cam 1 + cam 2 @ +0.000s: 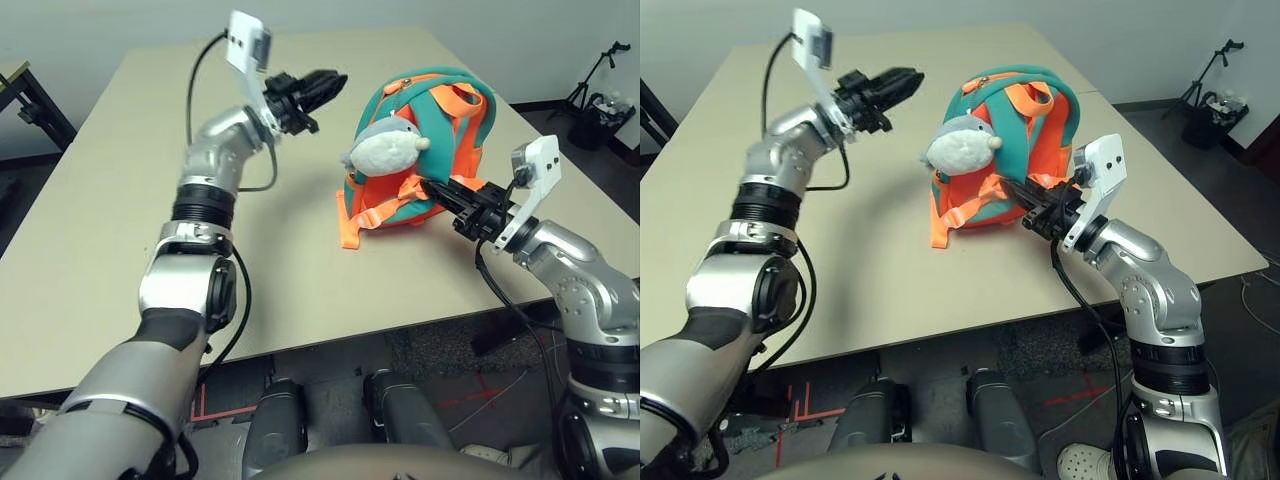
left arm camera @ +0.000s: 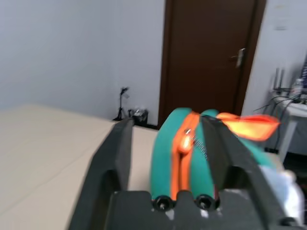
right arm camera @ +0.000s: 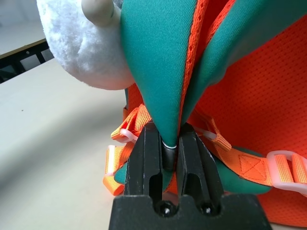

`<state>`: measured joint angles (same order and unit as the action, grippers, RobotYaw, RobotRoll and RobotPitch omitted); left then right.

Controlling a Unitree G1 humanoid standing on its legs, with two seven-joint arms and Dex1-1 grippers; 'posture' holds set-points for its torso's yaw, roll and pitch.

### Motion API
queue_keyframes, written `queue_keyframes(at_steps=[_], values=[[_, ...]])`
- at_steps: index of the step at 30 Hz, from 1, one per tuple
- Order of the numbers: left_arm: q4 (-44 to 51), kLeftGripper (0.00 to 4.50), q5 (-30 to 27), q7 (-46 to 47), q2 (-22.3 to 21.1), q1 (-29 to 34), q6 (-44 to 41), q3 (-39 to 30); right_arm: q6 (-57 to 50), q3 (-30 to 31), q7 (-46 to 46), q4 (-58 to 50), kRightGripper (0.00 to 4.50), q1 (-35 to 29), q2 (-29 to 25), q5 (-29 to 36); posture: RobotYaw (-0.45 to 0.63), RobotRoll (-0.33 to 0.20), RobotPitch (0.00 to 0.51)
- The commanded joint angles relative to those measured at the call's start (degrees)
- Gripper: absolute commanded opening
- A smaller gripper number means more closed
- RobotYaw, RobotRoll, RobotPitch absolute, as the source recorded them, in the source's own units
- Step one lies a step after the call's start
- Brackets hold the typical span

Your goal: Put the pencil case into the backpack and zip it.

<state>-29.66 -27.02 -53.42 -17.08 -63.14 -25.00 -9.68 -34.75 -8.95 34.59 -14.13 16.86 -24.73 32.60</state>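
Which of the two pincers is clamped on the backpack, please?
The right pincer, shut on a teal strap of the backpack; the left pincer hangs free above the table.

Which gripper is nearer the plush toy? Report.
Right. The right gripper is clamped on the backpack just below the plush toy; the left gripper hangs open, apart.

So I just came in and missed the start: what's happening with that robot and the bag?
The robot is working on a small teal and orange backpack standing on the table. Its right gripper is shut on a teal flap of the backpack, pinching the fabric low on the side facing the robot. Its left gripper hangs open in the air beside the top of the backpack, holding nothing. A grey-white plush toy dangles on the bag's front.
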Motion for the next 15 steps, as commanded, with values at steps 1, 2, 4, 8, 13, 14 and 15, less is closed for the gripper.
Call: queue_keyframes(at_steps=[1, 2, 4, 8, 13, 14, 15], values=[[11.10, 4.14, -4.34, -2.54, -1.50, 2.40, -9.07, 2.49, 0.57, 1.41, 1.08, -0.33, 0.10, 0.53, 0.25, 0.39, -0.16, 0.000, 0.057], [14.44, 4.46, -4.96, -3.27, -1.91, 3.35, -10.96, 3.76, 0.60, 1.46, 1.11, -0.26, 0.10, 0.55, 0.24, 0.38, -0.16, 0.000, 0.056], [19.58, 4.50, -4.06, -4.44, -3.10, 5.45, -12.84, 7.31, 0.67, 1.51, 1.14, -0.15, 0.10, 0.60, 0.21, 0.37, -0.16, 0.000, 0.056], [24.96, 4.50, -2.36, -5.04, -3.82, 8.98, -13.69, 12.75, 0.84, 1.77, 1.07, 0.07, 0.10, 0.76, 0.27, 0.29, -0.16, 0.000, 0.054], [25.81, 4.50, -1.25, -4.14, -3.31, 10.81, -13.03, 15.53, 1.06, 2.13, 1.00, 0.29, 0.10, 0.92, 0.36, 0.20, -0.16, 0.000, 0.052], [25.53, 4.50, -0.62, -4.07, -3.29, 11.12, -12.56, 16.14, 1.13, 2.19, 1.01, 0.37, 0.10, 0.95, 0.37, 0.17, -0.16, 0.000, 0.049], [25.22, 4.50, -0.01, -4.03, -3.27, 11.38, -11.90, 16.69, 1.19, 2.24, 1.03, 0.41, 0.10, 0.95, 0.37, 0.14, -0.17, 0.000, 0.048]])
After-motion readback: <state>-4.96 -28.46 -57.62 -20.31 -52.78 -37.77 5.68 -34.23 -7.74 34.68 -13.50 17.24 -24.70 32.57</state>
